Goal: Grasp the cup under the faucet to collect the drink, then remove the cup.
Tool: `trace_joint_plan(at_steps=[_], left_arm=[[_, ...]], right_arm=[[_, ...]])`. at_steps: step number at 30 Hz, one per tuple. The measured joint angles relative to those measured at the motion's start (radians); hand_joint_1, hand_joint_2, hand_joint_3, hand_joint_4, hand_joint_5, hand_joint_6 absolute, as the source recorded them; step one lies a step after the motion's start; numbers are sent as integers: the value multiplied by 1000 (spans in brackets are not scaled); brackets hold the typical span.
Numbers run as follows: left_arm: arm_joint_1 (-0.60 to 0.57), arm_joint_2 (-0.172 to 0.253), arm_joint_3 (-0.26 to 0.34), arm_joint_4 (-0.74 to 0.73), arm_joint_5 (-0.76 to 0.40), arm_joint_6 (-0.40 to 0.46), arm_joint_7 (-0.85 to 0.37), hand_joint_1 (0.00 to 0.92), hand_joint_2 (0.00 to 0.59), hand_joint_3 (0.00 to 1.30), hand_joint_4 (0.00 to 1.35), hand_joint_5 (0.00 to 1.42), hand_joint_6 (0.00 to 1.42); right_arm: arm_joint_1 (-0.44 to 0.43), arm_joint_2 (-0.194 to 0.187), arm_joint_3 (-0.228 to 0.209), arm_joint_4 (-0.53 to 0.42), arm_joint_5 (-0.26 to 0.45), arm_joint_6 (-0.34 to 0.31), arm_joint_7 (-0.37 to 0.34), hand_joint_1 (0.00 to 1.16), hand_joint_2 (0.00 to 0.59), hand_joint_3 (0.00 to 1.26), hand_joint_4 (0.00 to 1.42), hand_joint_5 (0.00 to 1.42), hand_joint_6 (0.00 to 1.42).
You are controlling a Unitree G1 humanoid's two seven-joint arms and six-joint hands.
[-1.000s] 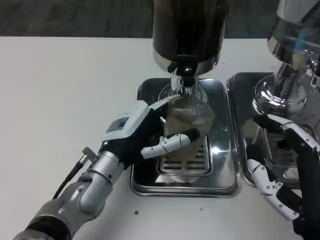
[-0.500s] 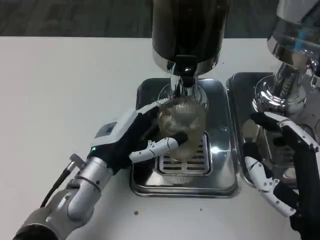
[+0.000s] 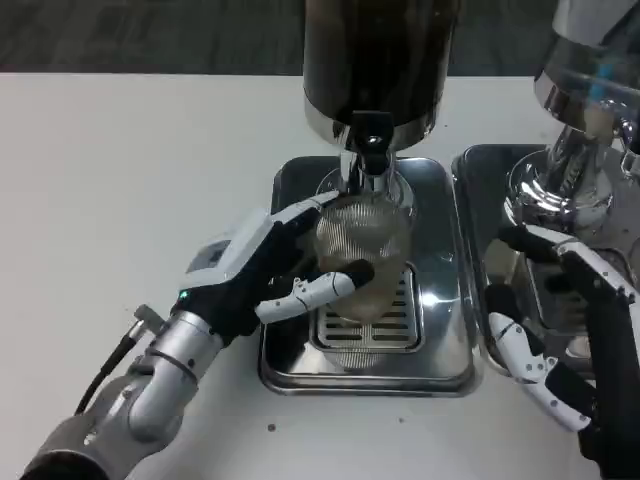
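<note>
A clear ribbed cup (image 3: 362,245) stands on the grate of the steel drip tray (image 3: 440,340), just in front of the black faucet (image 3: 370,140) of the dark drink dispenser (image 3: 380,60). My left hand (image 3: 262,270) grips the cup from the left, with fingers wrapped round its front and back. My right hand (image 3: 560,330) hangs at the right edge with fingers spread and nothing in them, over the neighbouring tray.
A second dispenser with a chrome base (image 3: 570,170) stands on its own tray (image 3: 475,190) at the right, close to my right hand. The white table (image 3: 130,190) stretches out to the left of the trays.
My left hand shifted a little to the left with the cup. The right hand barely shifted.
</note>
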Motion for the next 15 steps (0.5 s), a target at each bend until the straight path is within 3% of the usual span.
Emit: trace_joint_plan(at_steps=[15], left_arm=[[165, 106, 125, -236, -118, -99, -53, 0, 107, 204, 185, 264, 247]], right_arm=[[-26, -11, 6, 39, 13, -11, -1, 431, 388, 405, 376, 372, 515]])
